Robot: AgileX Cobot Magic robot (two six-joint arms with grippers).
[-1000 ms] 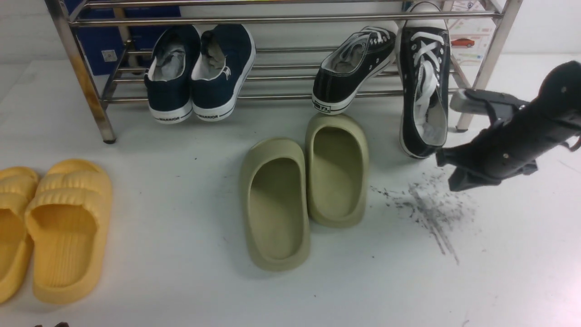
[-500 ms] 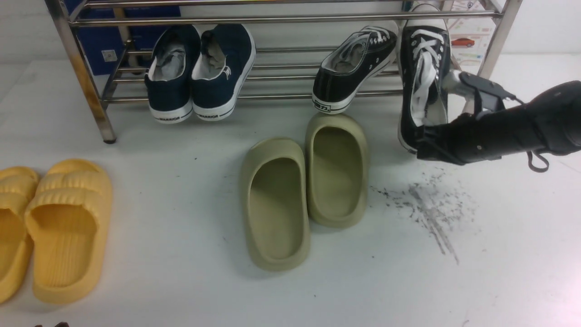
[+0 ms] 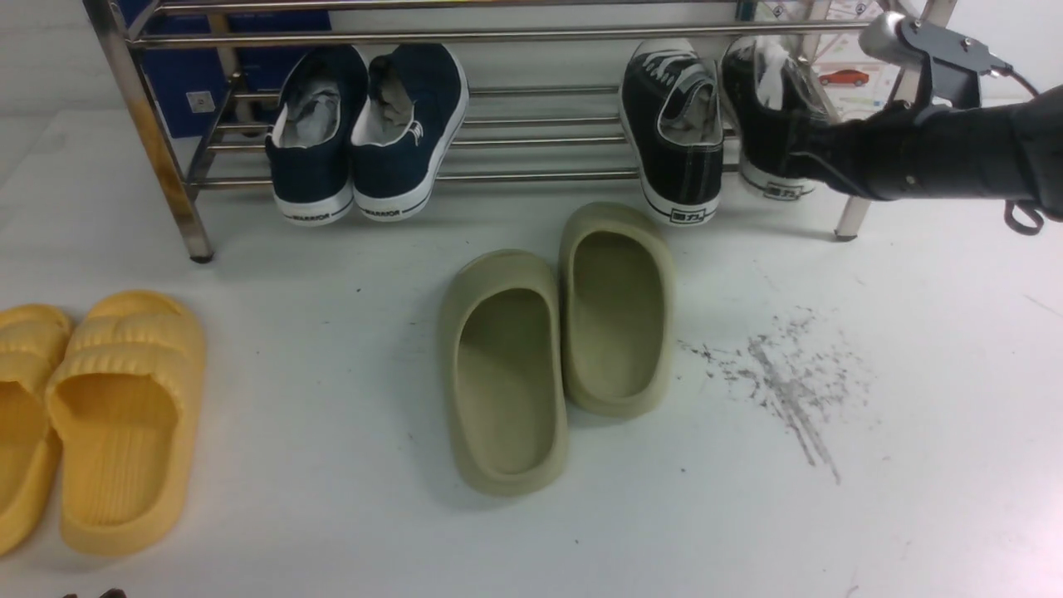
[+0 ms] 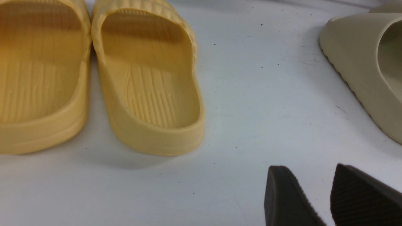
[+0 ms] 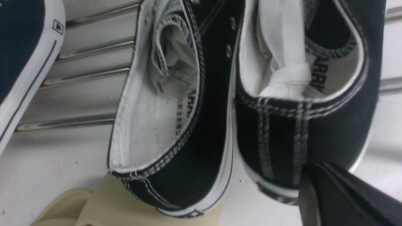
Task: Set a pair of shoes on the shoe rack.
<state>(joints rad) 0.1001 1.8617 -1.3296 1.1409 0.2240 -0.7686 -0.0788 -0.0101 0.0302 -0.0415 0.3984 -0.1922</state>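
Note:
The two black canvas sneakers sit side by side on the low shelf of the steel shoe rack (image 3: 498, 36), toes in and heels sticking out over the front rod. They are the left sneaker (image 3: 677, 137) and the right sneaker (image 3: 768, 108). My right gripper (image 3: 801, 154) is shut, and its tip presses on the right sneaker's heel (image 5: 314, 131). In the right wrist view the gripper (image 5: 314, 169) touches that heel, with the left sneaker (image 5: 188, 150) beside it. My left gripper (image 4: 309, 169) is open and empty, low over the floor.
A navy pair (image 3: 365, 124) sits on the same shelf further left. Olive-green slippers (image 3: 556, 332) lie on the floor right in front of the black sneakers. Yellow slippers (image 3: 100, 415) lie at the front left, and they also show close to my left gripper (image 4: 147, 81). Dark scuff marks (image 3: 781, 382) stain the floor.
My right gripper has moved from the floor up to the rack, pushing the right sneaker off the floor onto the shelf. The left sneaker has turned straight beside it.

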